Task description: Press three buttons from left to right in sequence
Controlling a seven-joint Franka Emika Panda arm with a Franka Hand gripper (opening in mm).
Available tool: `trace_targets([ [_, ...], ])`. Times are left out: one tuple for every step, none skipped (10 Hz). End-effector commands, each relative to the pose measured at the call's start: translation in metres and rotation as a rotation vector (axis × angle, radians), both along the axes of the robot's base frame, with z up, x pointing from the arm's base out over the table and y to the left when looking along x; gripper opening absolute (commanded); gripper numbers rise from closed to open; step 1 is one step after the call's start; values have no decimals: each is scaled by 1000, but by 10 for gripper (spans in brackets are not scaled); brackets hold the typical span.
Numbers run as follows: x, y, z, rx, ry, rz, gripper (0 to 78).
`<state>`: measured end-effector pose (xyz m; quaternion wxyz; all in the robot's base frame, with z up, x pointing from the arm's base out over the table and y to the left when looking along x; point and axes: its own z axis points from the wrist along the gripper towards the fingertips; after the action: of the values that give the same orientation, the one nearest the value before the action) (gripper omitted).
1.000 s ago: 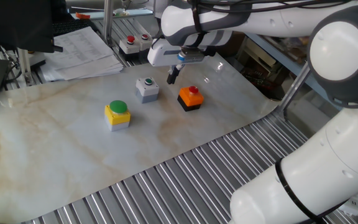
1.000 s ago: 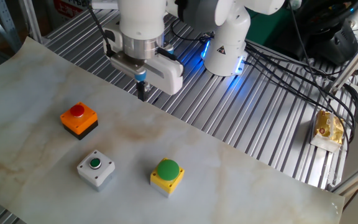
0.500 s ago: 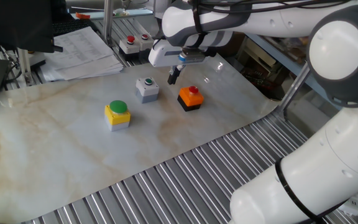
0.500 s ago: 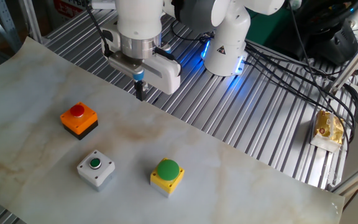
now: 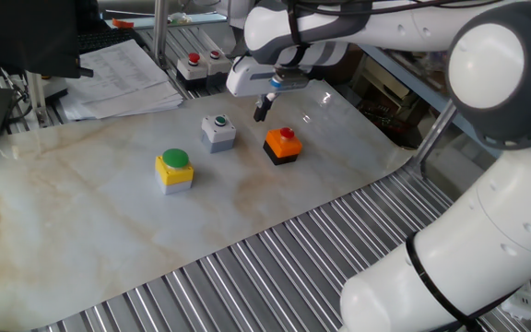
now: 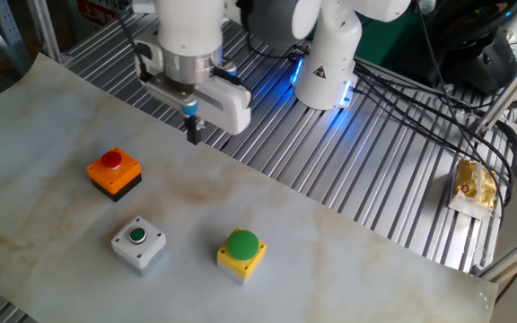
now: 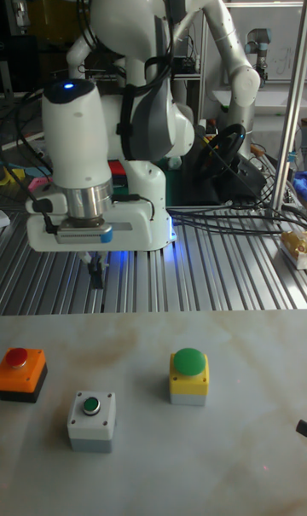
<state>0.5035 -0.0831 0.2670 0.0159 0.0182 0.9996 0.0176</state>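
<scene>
Three buttons sit on the marble-look board. The yellow box with a big green cap [image 5: 174, 170] [image 6: 241, 252] [image 7: 188, 375] is leftmost in one fixed view. The grey box with a small green cap [image 5: 218, 131] [image 6: 137, 242] [image 7: 91, 419] comes after it. The orange-black box with a red cap [image 5: 283, 144] [image 6: 114, 170] [image 7: 22, 371] is rightmost. My gripper [image 5: 262, 111] [image 6: 193, 133] [image 7: 96, 275] hangs above the board's far edge, behind the gap between the grey and orange boxes. It touches nothing. Its fingers are shut together, pointing down.
A grey box with red buttons [image 5: 201, 63] and a stack of papers [image 5: 123, 74] lie beyond the board. The arm's base [image 6: 326, 54] and cables stand on the slatted metal table [image 6: 375, 170]. A yellow packet [image 6: 474, 184] lies at its right edge.
The gripper has shifted a little sideways along the board's far edge, toward the orange box's side. The buttons have not moved.
</scene>
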Motion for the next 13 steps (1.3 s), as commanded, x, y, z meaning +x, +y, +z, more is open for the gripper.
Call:
trace_targets([
  [3, -17, -5, -23, -13, 7, 0],
  [2, -21, -7, -23, -19, 8, 0],
  [2, -24, -9, -23, -21, 8, 0],
  [2, -28, -11, -23, -22, 11, 0],
  [2, -32, -12, -22, -21, 14, 0],
  [2, -36, -13, -22, -22, 20, 0],
  [2, -38, -14, -20, -22, 22, 0],
  [4, -42, -16, -20, -23, 28, 0],
  [5, -45, -17, -20, -25, 32, 0],
  [7, -48, -17, -20, -25, 39, 0],
  [9, -52, -16, -20, -24, 44, 0],
  [11, -56, -15, -20, -22, 50, 0],
  [14, -60, -15, -20, -22, 55, 0],
])
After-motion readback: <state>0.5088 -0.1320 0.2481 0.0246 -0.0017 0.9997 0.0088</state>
